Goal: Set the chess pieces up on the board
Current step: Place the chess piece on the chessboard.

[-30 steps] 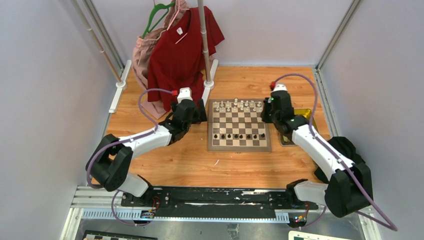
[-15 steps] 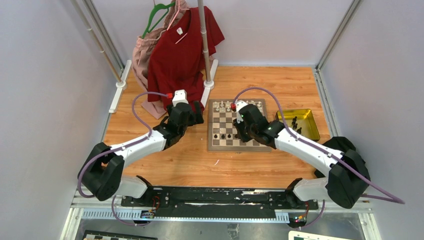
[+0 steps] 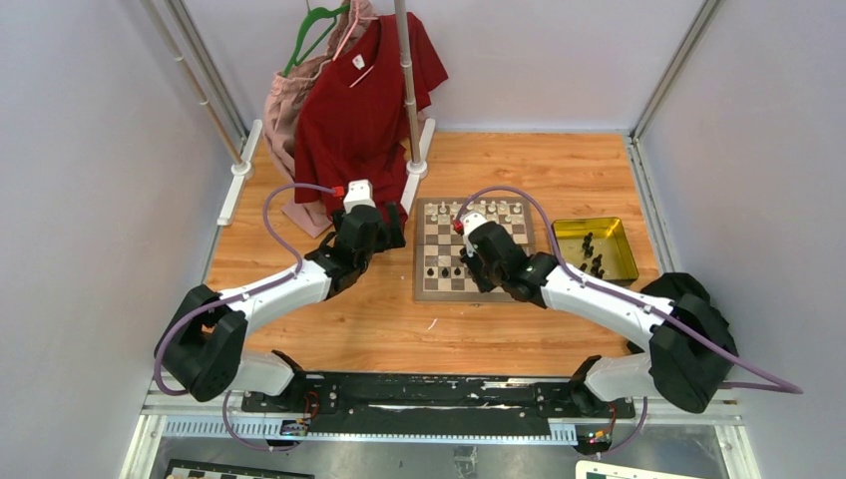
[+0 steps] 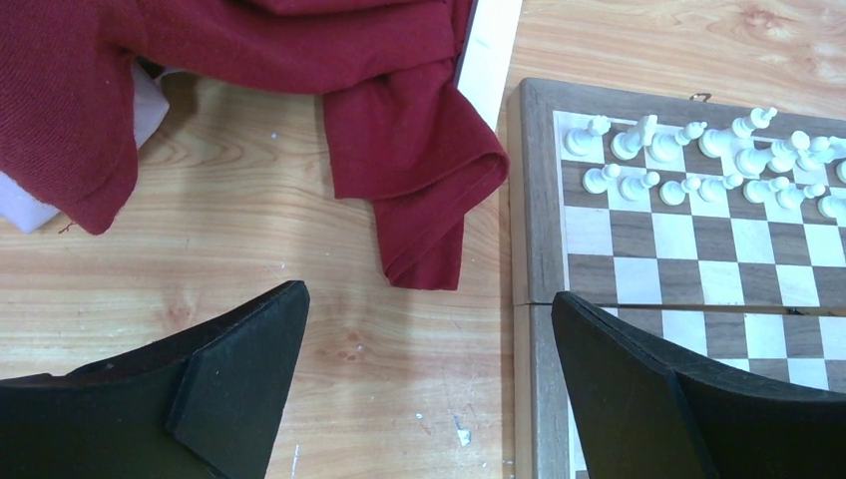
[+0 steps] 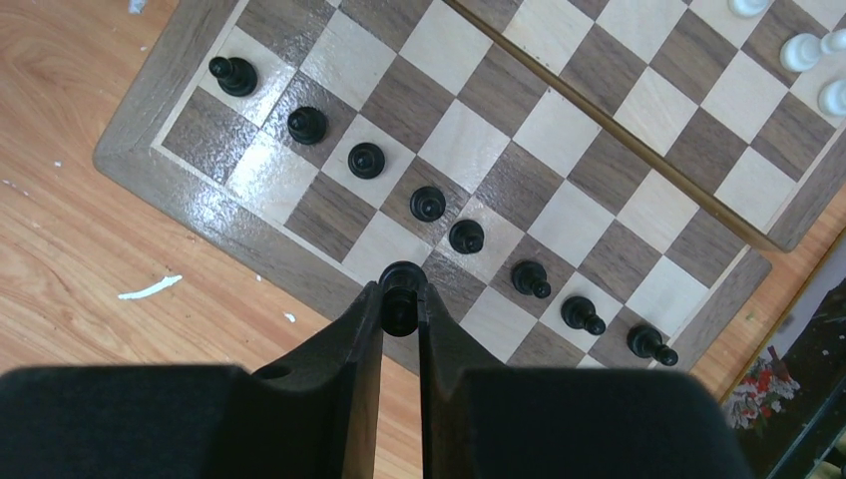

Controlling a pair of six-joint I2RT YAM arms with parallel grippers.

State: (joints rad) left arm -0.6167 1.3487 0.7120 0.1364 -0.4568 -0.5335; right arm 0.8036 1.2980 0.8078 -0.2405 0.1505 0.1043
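The board (image 3: 420,249) lies mid-table, with white chess pieces (image 3: 477,212) filling its two far rows. Several black pawns (image 5: 429,205) stand in a line on the second row from the near edge. My right gripper (image 5: 401,296) is shut on a black piece (image 5: 401,279), which hangs over the near row by the board's border (image 5: 140,150). In the top view that gripper (image 3: 477,269) sits over the board's near half. My left gripper (image 4: 427,299) is open and empty, low over bare wood just left of the board's edge (image 4: 534,200).
At the right of the board is a gold tray (image 3: 599,222) holding more black pieces (image 3: 591,254). From a rack pole (image 3: 407,80) hang a red shirt (image 3: 364,100) and a pink garment (image 3: 284,110). The shirt's hem (image 4: 419,150) drapes onto the table near the board's far-left corner.
My right arm swung from the board's right edge a little leftward and down to its near rows, carrying the black piece. The left arm shifted slightly, then held still.
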